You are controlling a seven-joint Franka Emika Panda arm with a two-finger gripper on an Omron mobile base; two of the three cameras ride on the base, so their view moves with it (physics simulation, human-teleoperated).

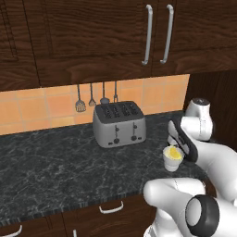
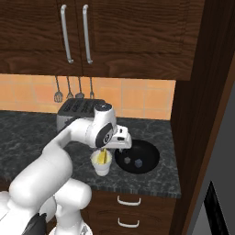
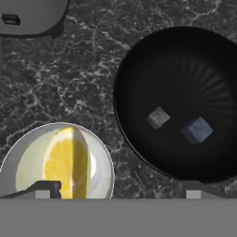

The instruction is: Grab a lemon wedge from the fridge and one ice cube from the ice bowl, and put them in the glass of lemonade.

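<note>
The glass of lemonade (image 3: pixel 58 162) stands on the dark counter, and the yellow lemon wedge (image 3: pixel 67 162) lies in it. The same glass (image 1: pixel 171 159) (image 2: pixel 101 164) sits by the counter's front edge. To its right is the black ice bowl (image 3: pixel 139 60) (image 2: pixel 149 153), which holds two pale ice cubes (image 3: pixel 158 117) (image 3: pixel 197 129). My gripper (image 3: pixel 119 192) (image 2: pixel 111 148) hovers just above the glass and the bowl's near rim. It is open, with its fingertips (image 3: pixel 44 189) wide apart and nothing between them. A grey fridge side (image 2: pixel 225 151) fills the far right.
A silver toaster (image 1: pixel 119 124) (image 2: pixel 73 109) stands behind the glass against the tiled wall, under hanging utensils (image 1: pixel 91 98). Dark wooden cabinets (image 1: pixel 92 37) hang above. A tall dark wood panel (image 2: pixel 193 114) closes off the counter on the right. Left of the toaster the counter (image 1: pixel 46 162) is bare.
</note>
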